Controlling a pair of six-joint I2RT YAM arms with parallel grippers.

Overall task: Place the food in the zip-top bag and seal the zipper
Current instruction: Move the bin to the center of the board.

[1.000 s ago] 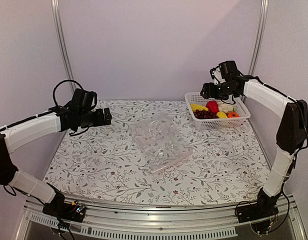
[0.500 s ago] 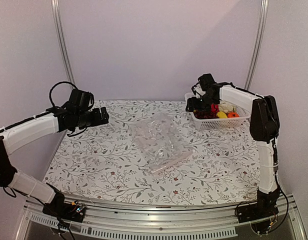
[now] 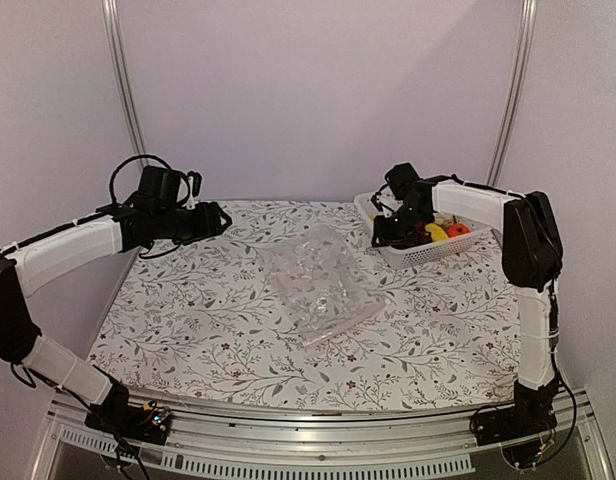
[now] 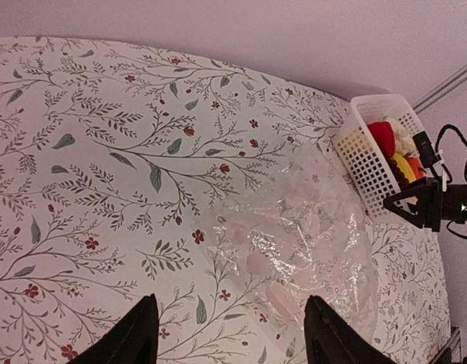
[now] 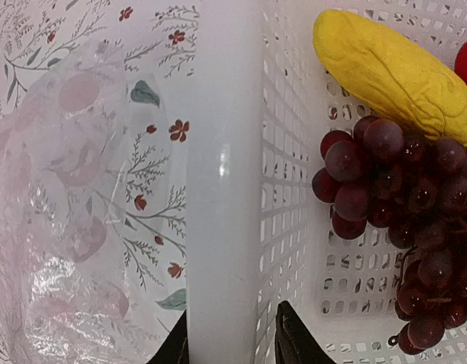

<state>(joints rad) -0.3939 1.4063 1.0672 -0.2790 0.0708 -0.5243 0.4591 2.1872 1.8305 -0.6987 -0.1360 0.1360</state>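
While the left gripper (image 3: 222, 218) is gaping left of the zip-top bag (image 3: 316, 282), the right gripper (image 3: 380, 232) is pinching the basket (image 3: 420, 253)

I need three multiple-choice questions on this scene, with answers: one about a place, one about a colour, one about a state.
1. Where does the zip-top bag lie? A on the floor; B flat on the table; C on a shelf.
2. What colour is the grape bunch? A dark purple; B green; C white.
3. The right tool is: A holding the bag; B open over bare table; C closed on the white basket wall.
Answers: B, it lies on the floral top; A, the wrist view shows it; C, fingers flank the wall.
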